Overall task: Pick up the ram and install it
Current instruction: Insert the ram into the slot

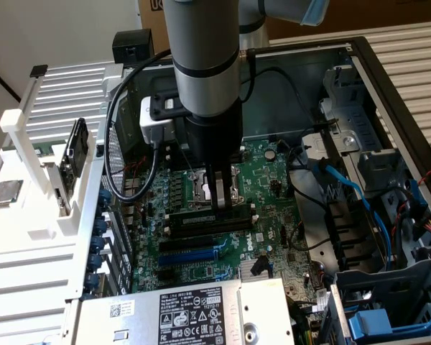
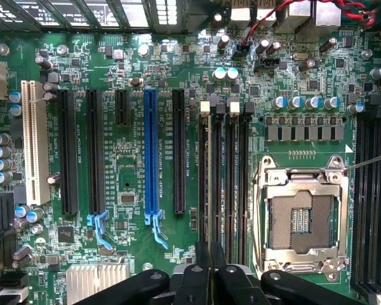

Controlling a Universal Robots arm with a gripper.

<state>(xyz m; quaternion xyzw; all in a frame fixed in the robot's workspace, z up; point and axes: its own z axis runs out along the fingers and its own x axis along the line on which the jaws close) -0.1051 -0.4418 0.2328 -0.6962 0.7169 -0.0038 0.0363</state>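
The ram (image 1: 198, 220), a long narrow stick with a pale label, stands on edge in one of the black memory slots (image 2: 225, 184) of the green motherboard (image 1: 273, 180). My gripper (image 1: 218, 204) reaches straight down onto the ram's middle, its fingers shut on the top edge. In the wrist view the gripper (image 2: 209, 260) has its black fingers almost together over the slot row, beside the silver CPU socket (image 2: 303, 219). In that view the stick runs edge-on and is hard to tell from the slots.
The blue expansion slot (image 1: 190, 256) lies just in front of the memory slots. A grey power supply (image 1: 179, 313) stands at the case's near edge. Blue cables and a drive cage (image 1: 359, 194) crowd the exterior view's right. A white rack (image 1: 29, 144) sits outside at the left.
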